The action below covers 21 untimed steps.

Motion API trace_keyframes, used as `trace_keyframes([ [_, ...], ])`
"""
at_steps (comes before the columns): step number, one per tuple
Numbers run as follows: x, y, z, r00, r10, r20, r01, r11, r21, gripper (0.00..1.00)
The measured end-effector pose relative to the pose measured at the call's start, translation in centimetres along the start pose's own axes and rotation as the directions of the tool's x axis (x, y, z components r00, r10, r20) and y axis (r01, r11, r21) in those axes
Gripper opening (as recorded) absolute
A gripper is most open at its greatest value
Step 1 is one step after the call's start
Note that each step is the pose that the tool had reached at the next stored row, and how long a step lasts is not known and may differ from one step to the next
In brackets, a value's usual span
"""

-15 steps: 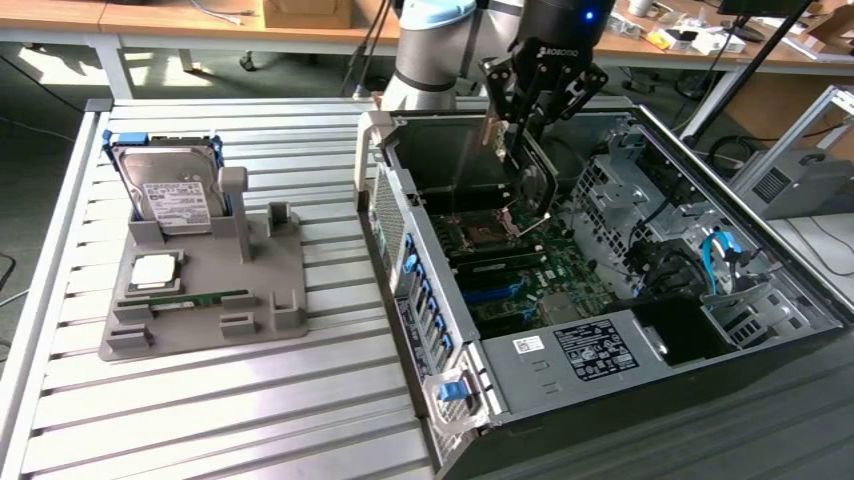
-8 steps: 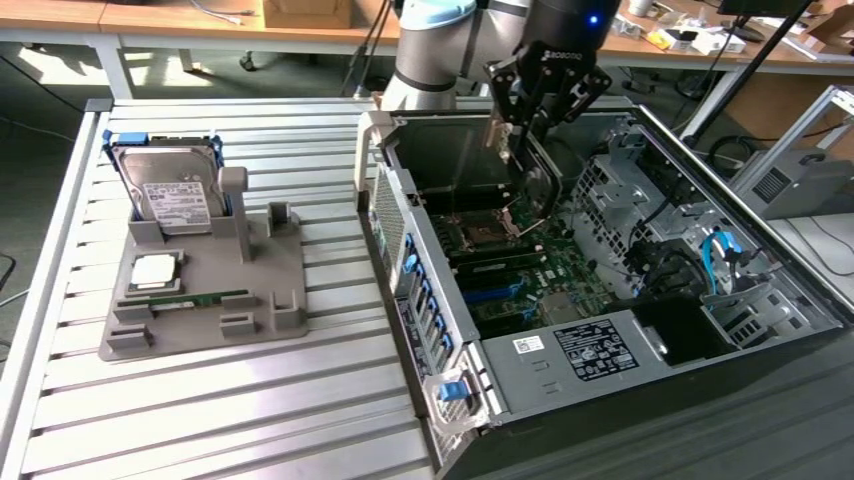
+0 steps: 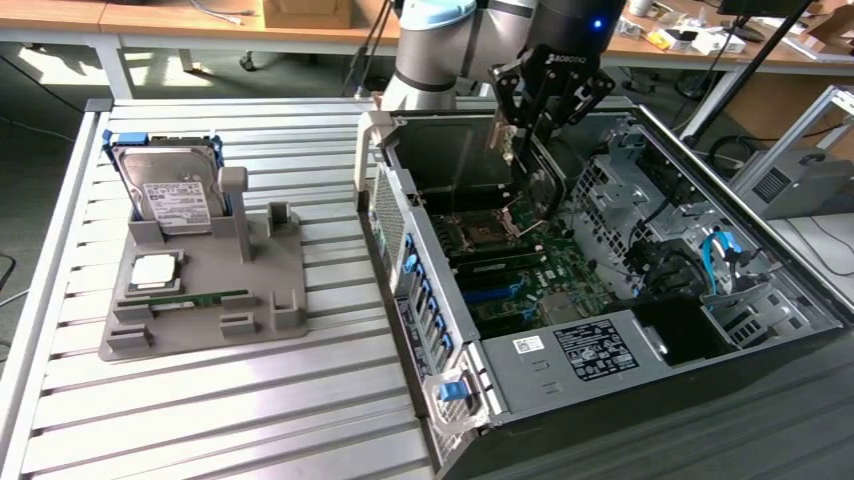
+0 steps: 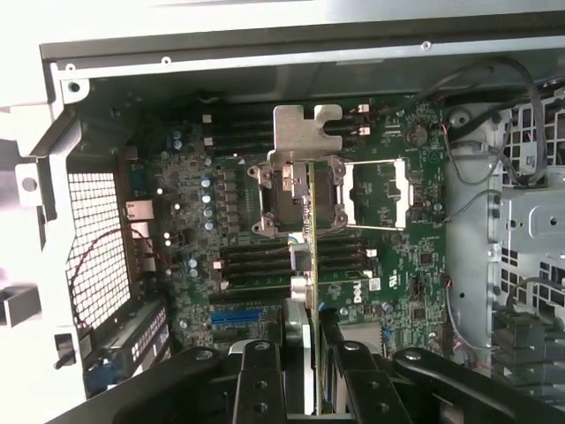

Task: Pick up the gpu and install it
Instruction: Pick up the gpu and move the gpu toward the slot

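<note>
Exterior view first: from where I stood, the arm hung over the open computer case (image 3: 395, 230), which lay on its side on the slatted metal table (image 3: 267, 400). The gripper (image 3: 531, 125) pointed down into the case, its two fingers pinching the gpu (image 3: 521, 165). The thin dark card hung on edge, upright, above the motherboard (image 3: 541, 275). It was over the far end of the board, near the square CPU socket (image 3: 478, 235).

Through the wrist view I looked along the card itself. The gripper (image 4: 311, 349) was clamped on the gpu (image 4: 312, 265) from both sides, with the fingers (image 4: 296, 353) pressed against its faces, and the card showed as a thin line running away from the camera. Its silvery bracket (image 4: 305, 132) was at the end away from the fingers, with the motherboard (image 4: 203, 203) and the open CPU socket (image 4: 380, 190) behind it. A blue slot (image 4: 243, 315) lay on the board just beside the gripper. Whether the card's edge touched any slot I couldn't tell.

On the exterior view's left, well apart from the case, a grey holder (image 3: 200, 320) rested on the table. A hard drive (image 3: 174, 190) with a white label stood in it. A green memory stick (image 3: 187, 298) lay flat in front, near a square processor (image 3: 154, 270).
</note>
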State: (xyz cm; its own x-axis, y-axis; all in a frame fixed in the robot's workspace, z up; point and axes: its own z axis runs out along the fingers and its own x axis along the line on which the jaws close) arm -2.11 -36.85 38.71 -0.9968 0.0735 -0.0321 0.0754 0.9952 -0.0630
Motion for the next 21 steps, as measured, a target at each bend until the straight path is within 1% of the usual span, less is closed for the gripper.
trace_keyframes([
  [10,-0.7,0.09,0.55,1.0,0.0,0.0002,0.0,1.0,0.0015,0.27],
  [21,-1.6,0.22,1.57,1.0,0.0,0.0005,0.0,1.0,0.0063,0.27],
])
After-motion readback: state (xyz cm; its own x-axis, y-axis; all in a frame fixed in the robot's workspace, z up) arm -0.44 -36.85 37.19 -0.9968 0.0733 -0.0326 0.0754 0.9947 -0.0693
